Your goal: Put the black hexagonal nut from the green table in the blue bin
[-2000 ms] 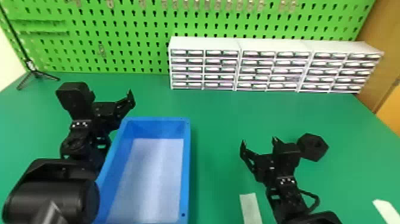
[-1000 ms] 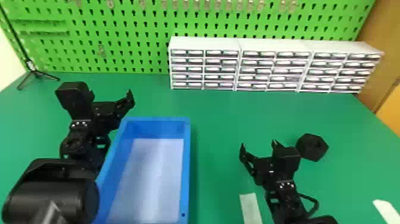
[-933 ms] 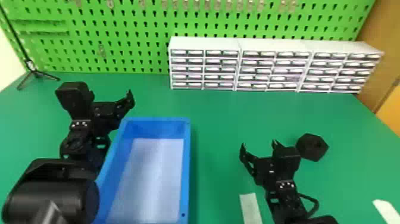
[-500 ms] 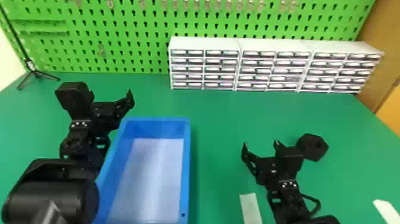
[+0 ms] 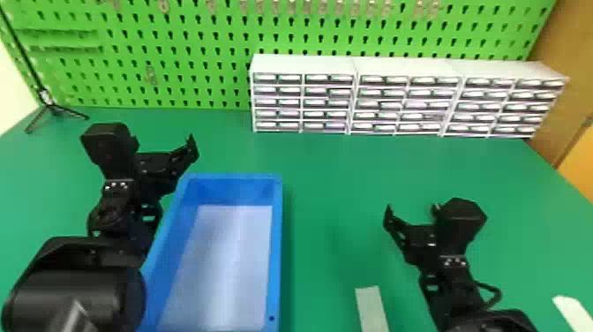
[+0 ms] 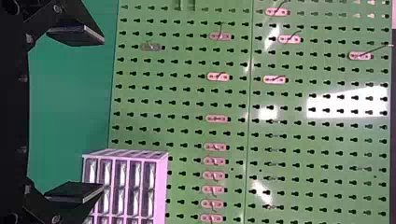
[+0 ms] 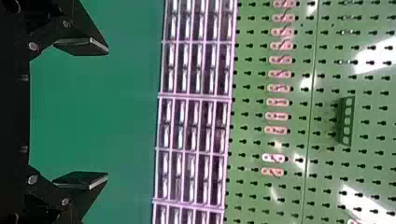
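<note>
Gaping empty for a grasp, the black right gripper [image 5: 412, 211] overlaps what seems the black hexagonal nut [image 5: 474, 213] on the green bench [image 5: 335, 176]; the spread black left gripper [image 6: 102, 114] flanks the rectangular blue bin [image 5: 275, 247].

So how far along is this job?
Nothing looks done: the blue bin has a bare visible floor. Nothing in hand: right gripper and left gripper are open and empty. Remaining: picking up the nut, whose place I can't make out, and binning it.
</note>
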`<control>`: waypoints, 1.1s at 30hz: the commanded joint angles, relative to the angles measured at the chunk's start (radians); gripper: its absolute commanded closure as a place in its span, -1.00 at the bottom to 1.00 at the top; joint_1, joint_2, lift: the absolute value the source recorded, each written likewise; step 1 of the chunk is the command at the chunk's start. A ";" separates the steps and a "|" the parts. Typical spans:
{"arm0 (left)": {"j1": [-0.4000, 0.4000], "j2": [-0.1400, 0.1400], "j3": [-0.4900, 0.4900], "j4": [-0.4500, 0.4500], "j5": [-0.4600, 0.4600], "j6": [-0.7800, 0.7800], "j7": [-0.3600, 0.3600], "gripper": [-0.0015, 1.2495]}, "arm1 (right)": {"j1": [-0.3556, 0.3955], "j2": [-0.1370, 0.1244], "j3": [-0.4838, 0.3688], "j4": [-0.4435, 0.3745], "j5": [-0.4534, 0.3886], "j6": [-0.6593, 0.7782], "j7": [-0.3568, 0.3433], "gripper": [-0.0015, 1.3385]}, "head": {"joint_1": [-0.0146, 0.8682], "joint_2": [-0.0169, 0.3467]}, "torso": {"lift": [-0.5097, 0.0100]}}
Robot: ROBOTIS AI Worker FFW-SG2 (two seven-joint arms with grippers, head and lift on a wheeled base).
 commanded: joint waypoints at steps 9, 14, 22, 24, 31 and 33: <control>0.002 0.000 0.002 0.000 0.000 0.000 0.000 -0.72 | -0.014 -0.049 -0.089 -0.077 -0.026 0.189 0.031 -0.51 | 0.59 -0.76 | 0.59; 0.002 0.000 0.002 0.000 0.000 -0.001 0.000 -0.72 | -0.025 -0.063 -0.143 -0.118 -0.016 0.304 0.090 -0.51 | 0.59 -0.76 | 0.59; 0.000 0.000 0.004 0.000 -0.003 -0.001 0.000 -0.72 | -0.065 -0.072 -0.240 -0.176 0.028 0.525 0.224 -0.51 | 0.59 -0.76 | 0.59; -0.002 0.000 0.004 0.000 -0.005 0.000 0.000 -0.72 | -0.074 -0.077 -0.258 -0.186 0.039 0.568 0.256 -0.51 | 0.59 -0.76 | 0.59; -0.002 0.000 0.004 0.000 -0.009 0.000 0.000 -0.72 | -0.092 -0.158 -0.258 -0.206 -0.038 0.741 0.298 -0.50 | 0.59 -0.76 | 0.59; -0.002 0.000 0.004 0.000 -0.011 0.000 0.000 -0.72 | -0.095 -0.177 -0.254 -0.212 -0.047 0.783 0.313 -0.50 | 0.59 -0.76 | 0.59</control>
